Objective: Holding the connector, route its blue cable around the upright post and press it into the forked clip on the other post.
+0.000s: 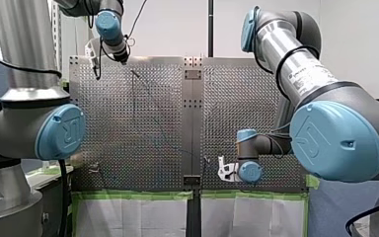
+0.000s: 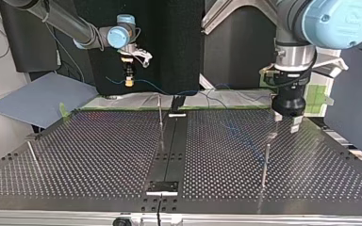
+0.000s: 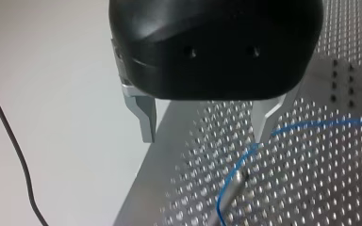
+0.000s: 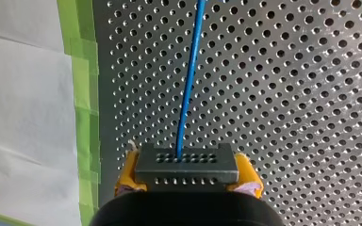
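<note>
Plainly, my right jaws are clenched on the black connector point(image 4: 187, 164), with a yellow pad point(image 4: 125, 178) pressed against each of its ends. Its blue cable point(image 4: 188, 80) leaves the connector's face and runs straight ahead over the perforated worktop point(image 4: 287, 94). A strip of green tape point(image 4: 82, 70) lies along the worktop's edge beside it.

In the top view the connector hangs in the air well apart from the post point(image 2: 266, 160), past the worktop's far edge and toward that view's left. The cable trails from it across toward the post.

My left jaws are released (both metal fingers point(image 3: 143, 115) stand wide with nothing between them) and hover near that same post, a little above it. Seen from the left wrist, the cable comes in past one finger, bends at the post's tip and drops alongside its shaft. Whether it sits in a fork there I cannot tell. A second post point(image 2: 160, 115) stands well apart from the first, on the connector's side.
</note>
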